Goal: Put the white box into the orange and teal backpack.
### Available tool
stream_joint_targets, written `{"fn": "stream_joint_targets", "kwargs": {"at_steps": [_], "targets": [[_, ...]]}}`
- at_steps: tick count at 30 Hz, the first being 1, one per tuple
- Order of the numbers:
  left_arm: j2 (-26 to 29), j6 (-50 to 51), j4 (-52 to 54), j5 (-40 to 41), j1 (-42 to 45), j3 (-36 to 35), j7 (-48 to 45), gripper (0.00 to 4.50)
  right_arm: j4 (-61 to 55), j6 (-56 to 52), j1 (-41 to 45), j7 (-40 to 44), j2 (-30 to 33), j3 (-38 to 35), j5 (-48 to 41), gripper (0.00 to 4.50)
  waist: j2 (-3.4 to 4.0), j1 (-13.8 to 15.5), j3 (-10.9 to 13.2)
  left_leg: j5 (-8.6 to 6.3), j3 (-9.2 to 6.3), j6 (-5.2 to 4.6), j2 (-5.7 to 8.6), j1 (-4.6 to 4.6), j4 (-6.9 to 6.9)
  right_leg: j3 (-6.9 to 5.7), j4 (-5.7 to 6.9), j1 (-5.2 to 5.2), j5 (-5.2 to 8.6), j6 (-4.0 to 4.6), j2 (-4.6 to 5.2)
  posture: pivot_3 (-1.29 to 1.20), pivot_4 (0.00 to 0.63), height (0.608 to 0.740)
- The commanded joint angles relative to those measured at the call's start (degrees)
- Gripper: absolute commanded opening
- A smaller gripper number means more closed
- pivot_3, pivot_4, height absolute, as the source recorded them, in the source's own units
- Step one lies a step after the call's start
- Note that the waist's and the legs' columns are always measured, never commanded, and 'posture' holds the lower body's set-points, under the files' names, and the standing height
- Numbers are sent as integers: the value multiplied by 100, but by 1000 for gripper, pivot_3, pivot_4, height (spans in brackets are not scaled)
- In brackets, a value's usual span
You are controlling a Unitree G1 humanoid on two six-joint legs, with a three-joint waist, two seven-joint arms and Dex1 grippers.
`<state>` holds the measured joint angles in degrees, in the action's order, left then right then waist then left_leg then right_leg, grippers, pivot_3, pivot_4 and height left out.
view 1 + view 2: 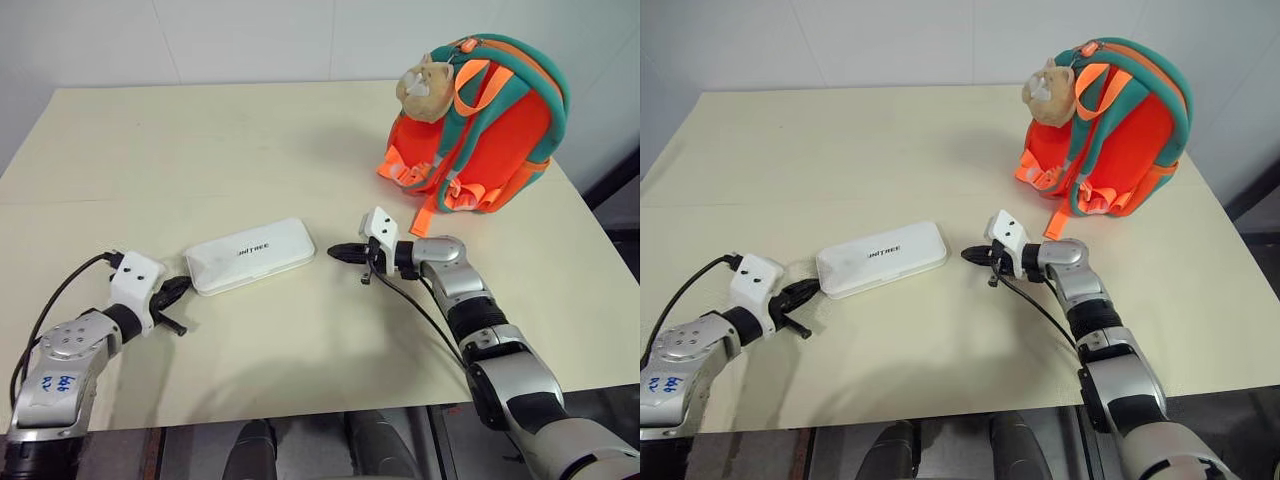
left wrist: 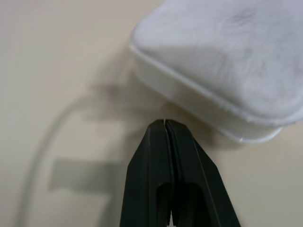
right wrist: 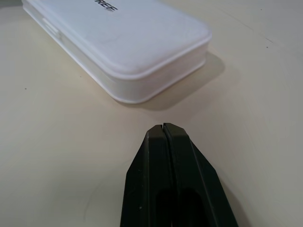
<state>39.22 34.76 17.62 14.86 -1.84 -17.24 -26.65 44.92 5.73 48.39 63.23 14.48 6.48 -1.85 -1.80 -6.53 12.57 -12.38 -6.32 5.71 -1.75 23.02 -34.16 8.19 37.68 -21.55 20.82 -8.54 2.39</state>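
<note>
The white box (image 1: 250, 255) lies flat on the cream table (image 1: 200, 150), dark lettering up, between my two grippers. My left gripper (image 1: 185, 284) is shut and empty, its tips just off the box's left end (image 2: 222, 71). Pointing left, my right gripper (image 1: 333, 253) is also shut and empty, a short gap from the box's right end (image 3: 137, 52). The orange and teal backpack (image 1: 480, 120) stands upright at the table's far right, a tan plush cat (image 1: 425, 85) hanging on its upper left. Whether its top is open is hidden from here.
The table's right edge (image 1: 600, 260) runs close past the backpack, and the front edge (image 1: 300, 412) lies just below my arms. A black cable (image 1: 50, 300) loops from the left wrist. A white wall (image 1: 250, 40) stands behind the table.
</note>
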Motion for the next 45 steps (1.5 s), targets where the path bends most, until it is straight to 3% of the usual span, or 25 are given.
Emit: {"fn": "stream_joint_targets", "kwargs": {"at_steps": [1, 13, 28, 37, 45], "targets": [[47, 417, 389, -47, -358, -226, 135, 33, 19, 85, 163, -26, -118, 5, -102, 43, 0, 2, 0, 0, 0, 0, 0, 0, 0, 0, -1, 0, 0, 0, 1, 0, 150, 740], [-482, -309, 498, -131, -161, -386, 544, 33, -169, -10, 56, 55, -251, 41, -130, 43, -1, 35, 0, 0, -1, 1, 2, 3, 1, -2, -7, 1, 0, 0, 2, 0, 150, 740], [-811, -503, 127, -189, 250, 286, 448, 33, -711, -345, -165, 148, -233, 92, -245, 43, -1, 51, 0, -1, -1, 1, 2, 4, 2, -2, -10, 1, 0, 0, 2, 0, 150, 740], [-858, -730, -85, -56, 443, 577, 56, 33, -2222, -1225, -867, 487, 44, 228, -566, 43, -1, 177, -1, -1, -1, 2, 3, 5, 1, -3, -11, 1, 0, 0, 2, 0, 150, 740], [-896, -816, 58, 162, 442, 904, -544, 33, -3838, -2270, -1717, 520, 751, 142, -946, 43, -2, 257, -1, -1, -1, 2, 5, 10, 1, -5, -21, 2, 0, 0, 4, 0, 150, 740]]}}
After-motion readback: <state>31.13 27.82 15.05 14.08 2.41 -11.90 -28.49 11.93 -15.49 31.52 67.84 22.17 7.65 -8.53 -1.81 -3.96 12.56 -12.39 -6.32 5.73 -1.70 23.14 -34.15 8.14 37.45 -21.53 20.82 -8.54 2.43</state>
